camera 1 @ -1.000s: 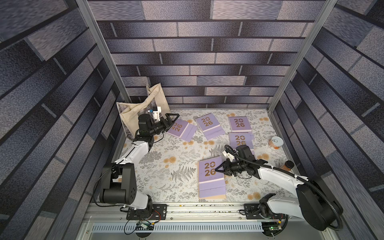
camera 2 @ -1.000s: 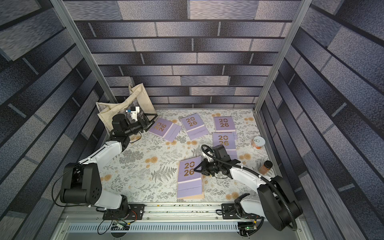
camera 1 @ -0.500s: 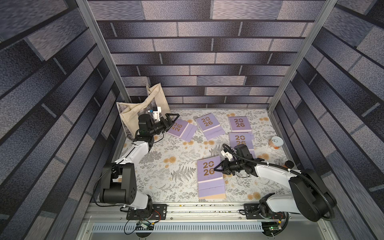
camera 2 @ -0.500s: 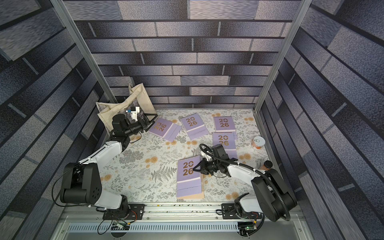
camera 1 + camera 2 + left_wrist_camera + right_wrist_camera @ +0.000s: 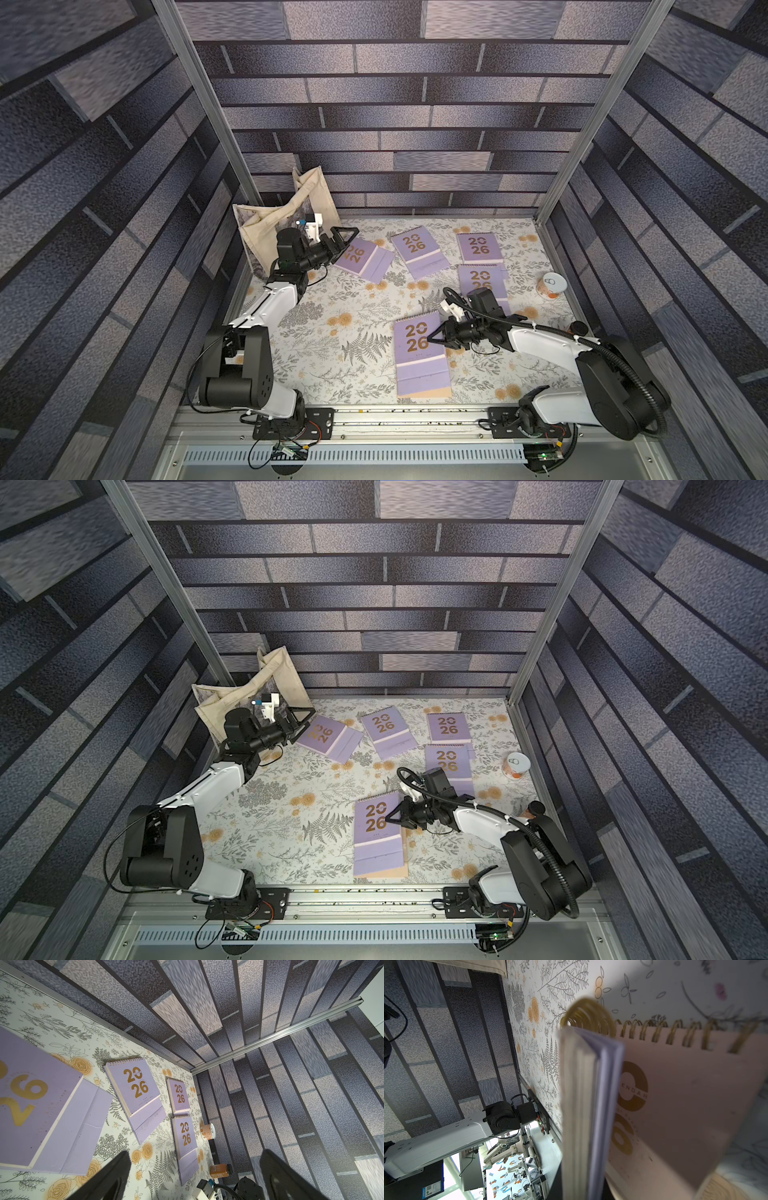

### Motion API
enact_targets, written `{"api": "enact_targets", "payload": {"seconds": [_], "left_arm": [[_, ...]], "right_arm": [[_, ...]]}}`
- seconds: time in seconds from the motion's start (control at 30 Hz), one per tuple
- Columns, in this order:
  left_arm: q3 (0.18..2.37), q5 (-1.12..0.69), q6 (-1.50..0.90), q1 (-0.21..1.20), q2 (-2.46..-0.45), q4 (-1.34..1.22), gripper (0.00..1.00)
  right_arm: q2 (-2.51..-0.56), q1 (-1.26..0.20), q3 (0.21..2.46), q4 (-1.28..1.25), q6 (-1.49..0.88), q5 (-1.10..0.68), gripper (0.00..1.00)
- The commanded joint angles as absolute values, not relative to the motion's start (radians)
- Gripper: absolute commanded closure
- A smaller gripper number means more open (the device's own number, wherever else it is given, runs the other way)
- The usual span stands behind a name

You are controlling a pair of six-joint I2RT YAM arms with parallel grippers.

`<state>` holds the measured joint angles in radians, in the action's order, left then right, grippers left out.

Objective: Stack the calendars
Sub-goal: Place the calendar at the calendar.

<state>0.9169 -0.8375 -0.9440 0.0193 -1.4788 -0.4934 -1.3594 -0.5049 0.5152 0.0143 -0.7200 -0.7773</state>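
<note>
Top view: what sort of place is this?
Probably a robot test cell in a lab: two arms mounted on a metal rail, walls of printed brick pattern, and a floral tabletop with calendars.

The right gripper (image 5: 431,335) reaches in from the right, its jaws pinched together on the right edge of the front lilac calendar (image 5: 417,351). That calendar lies on a peach calendar (image 5: 428,392), which shows only as a strip at the near edge. Four more lie flat toward the back of the floral table (image 5: 332,328): the back-left calendar (image 5: 365,259), the tilted middle calendar (image 5: 417,249), the back-right calendar (image 5: 478,248) and, just in front of it, a fourth calendar (image 5: 484,277) partly hidden by the right arm. The left gripper (image 5: 350,240) hangs wide open at the back-left calendar's corner, beside a beige tote bag (image 5: 262,228). A small cup (image 5: 552,284) and a dark-capped bottle (image 5: 578,328) stand near the right wall.
</note>
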Motion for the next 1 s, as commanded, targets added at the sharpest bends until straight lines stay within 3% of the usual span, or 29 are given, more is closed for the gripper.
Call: {"api": "enact_targets", "payload": {"seconds": [0.0,0.33,0.97], "left_arm": [[0.905,-0.857,-0.945,0.023,-1.485,-0.517,0.0],[0.906,-0.865,-0.941,0.019,-1.485,-0.515,0.0],[0.902,-0.87,-0.943,0.015,-1.482,-0.516,0.0]], "right_arm": [[-1.383,-0.509,0.515,0.126,-0.719,-0.706,0.89],[-1.365,-0.51,0.538,0.212,-0.692,-0.642,0.65],[-1.385,-0.508,0.618,0.301,-0.633,-0.576,0.63]]}}
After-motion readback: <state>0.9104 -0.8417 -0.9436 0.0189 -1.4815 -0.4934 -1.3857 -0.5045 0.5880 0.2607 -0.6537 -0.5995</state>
